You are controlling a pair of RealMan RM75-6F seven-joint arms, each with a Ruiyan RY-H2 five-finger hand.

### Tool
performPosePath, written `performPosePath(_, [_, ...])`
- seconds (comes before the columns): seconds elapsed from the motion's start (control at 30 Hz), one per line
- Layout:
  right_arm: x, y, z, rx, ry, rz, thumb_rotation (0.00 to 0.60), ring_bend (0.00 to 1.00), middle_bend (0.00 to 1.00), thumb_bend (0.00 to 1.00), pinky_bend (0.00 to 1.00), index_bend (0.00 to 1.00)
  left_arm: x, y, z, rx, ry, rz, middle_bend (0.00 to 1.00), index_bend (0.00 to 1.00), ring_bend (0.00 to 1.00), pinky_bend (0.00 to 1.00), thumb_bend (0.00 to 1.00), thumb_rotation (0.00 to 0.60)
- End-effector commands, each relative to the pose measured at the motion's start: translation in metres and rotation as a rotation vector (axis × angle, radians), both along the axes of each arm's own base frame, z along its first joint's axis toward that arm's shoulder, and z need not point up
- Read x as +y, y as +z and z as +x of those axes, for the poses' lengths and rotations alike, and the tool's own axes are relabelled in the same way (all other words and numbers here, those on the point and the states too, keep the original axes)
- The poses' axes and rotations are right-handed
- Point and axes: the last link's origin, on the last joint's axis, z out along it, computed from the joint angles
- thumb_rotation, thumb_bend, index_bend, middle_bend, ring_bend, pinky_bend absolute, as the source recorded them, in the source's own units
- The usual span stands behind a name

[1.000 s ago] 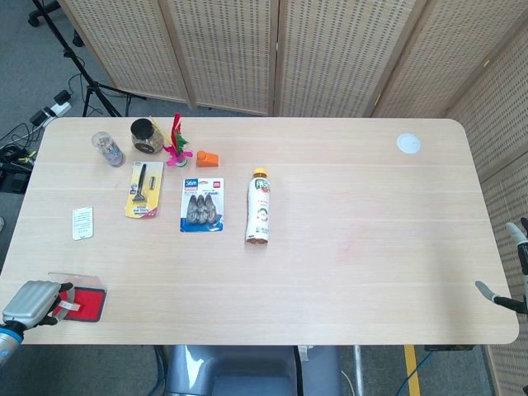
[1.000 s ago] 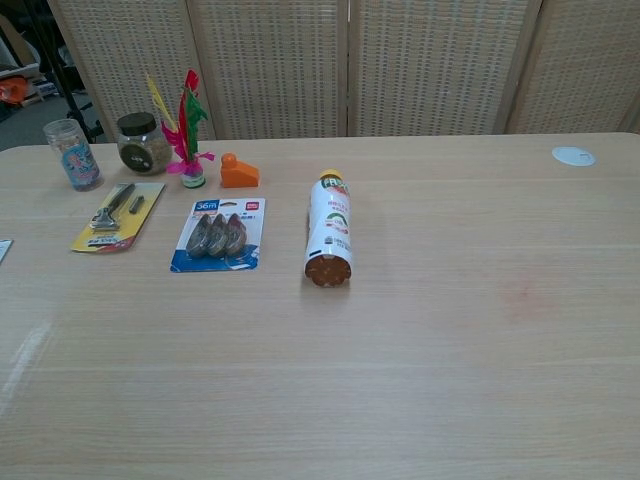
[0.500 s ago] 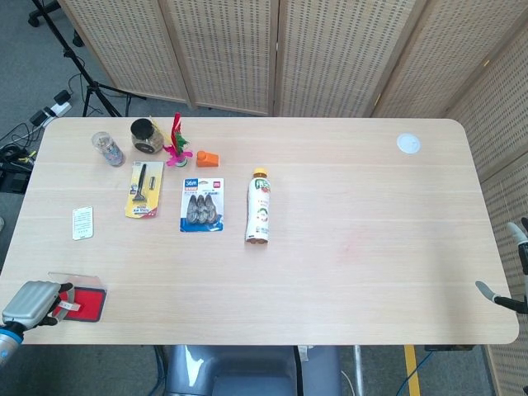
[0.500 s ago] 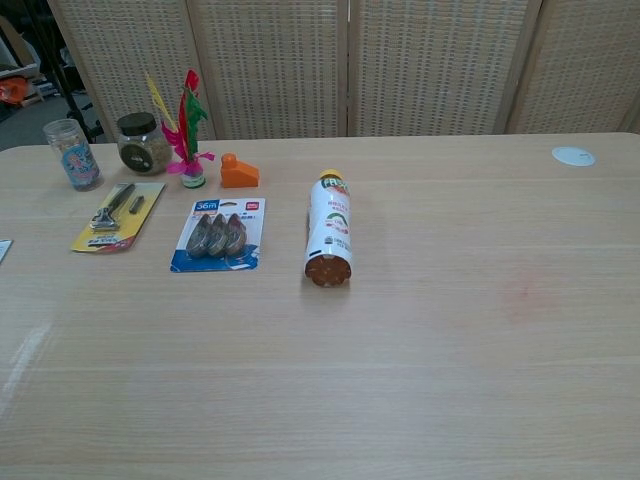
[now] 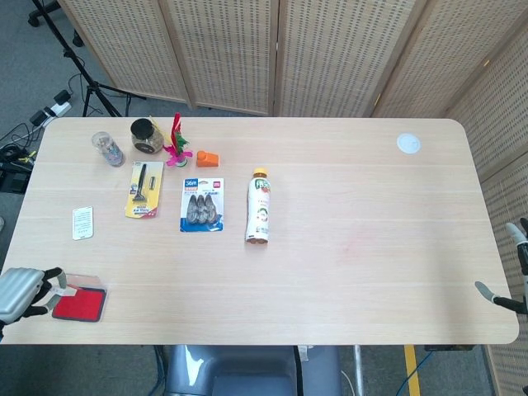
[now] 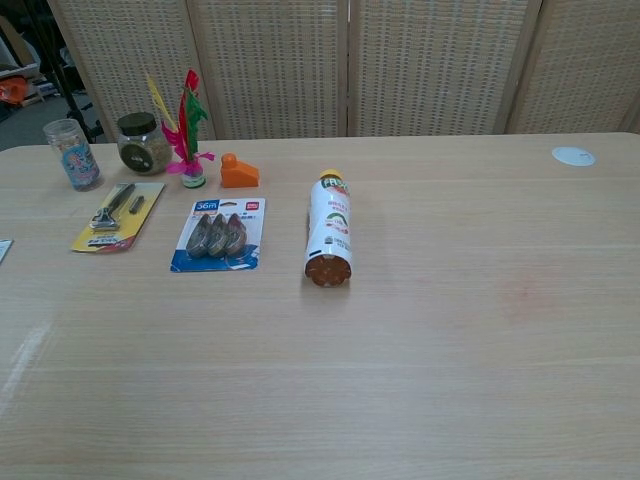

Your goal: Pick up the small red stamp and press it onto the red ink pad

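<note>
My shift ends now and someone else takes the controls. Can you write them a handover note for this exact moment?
Left robot hand: at the near-left corner of the light wooden table, just left of the flat red ink pad. I cannot tell what it holds.
Right robot hand: only its tips show past the table's right edge, open and empty.
Small red stamp: not identifiable in either view.
Done: the ink pad is open.
Left: find the stamp, checking the left robot hand first, then press it onto the pad.
</note>
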Motion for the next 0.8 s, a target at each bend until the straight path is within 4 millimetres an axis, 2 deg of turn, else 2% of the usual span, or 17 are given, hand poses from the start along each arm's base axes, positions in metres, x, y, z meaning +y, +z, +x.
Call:
performPosePath(0.03, [0.000, 0.000, 0.000, 0.001, 0.001, 0.001, 0.600, 0.00, 0.00, 0.00, 0.00, 0.00, 0.023, 0.016, 0.023, -0.041, -0.026, 0.040, 1.00, 0.63, 0.96, 0.96, 0.42, 0.600])
performPosePath(0.13, [0.000, -0.001, 0.000, 0.005, 0.002, 0.005, 0.600, 0.00, 0.00, 0.00, 0.00, 0.00, 0.048, 0.019, 0.034, -0.036, -0.014, 0.046, 1.00, 0.63, 0.96, 0.96, 0.42, 0.600])
performPosePath(0.17, [0.000, -0.002, 0.000, 0.008, 0.002, 0.006, 0.600, 0.00, 0.00, 0.00, 0.00, 0.00, 0.065, 0.018, 0.040, -0.024, -0.012, 0.054, 1.00, 0.63, 0.96, 0.96, 0.42, 0.600])
performPosePath(0.23, [0.000, -0.002, 0.000, 0.009, 0.001, 0.005, 0.600, 0.00, 0.00, 0.00, 0.00, 0.00, 0.084, 0.012, 0.043, -0.003, 0.008, 0.051, 1.00, 0.63, 0.96, 0.96, 0.42, 0.600])
performPosePath(0.37, [-0.002, -0.002, -0.001, 0.010, -0.005, 0.007, 0.600, 0.00, 0.00, 0.00, 0.00, 0.00, 0.107, -0.006, 0.045, 0.030, 0.064, 0.000, 1.00, 0.63, 0.96, 0.96, 0.42, 0.600])
performPosePath(0.6, [-0.003, -0.003, -0.002, 0.009, -0.008, 0.010, 0.600, 0.00, 0.00, 0.00, 0.00, 0.00, 0.119, -0.033, 0.038, 0.040, 0.126, -0.026, 1.00, 0.63, 0.96, 0.96, 0.42, 0.600])
performPosePath(0.8, [-0.002, -0.002, -0.001, 0.001, -0.005, 0.008, 0.600, 0.00, 0.00, 0.00, 0.00, 0.00, 0.125, -0.044, 0.023, 0.069, 0.183, -0.023, 1.00, 0.63, 0.96, 0.96, 0.42, 0.600])
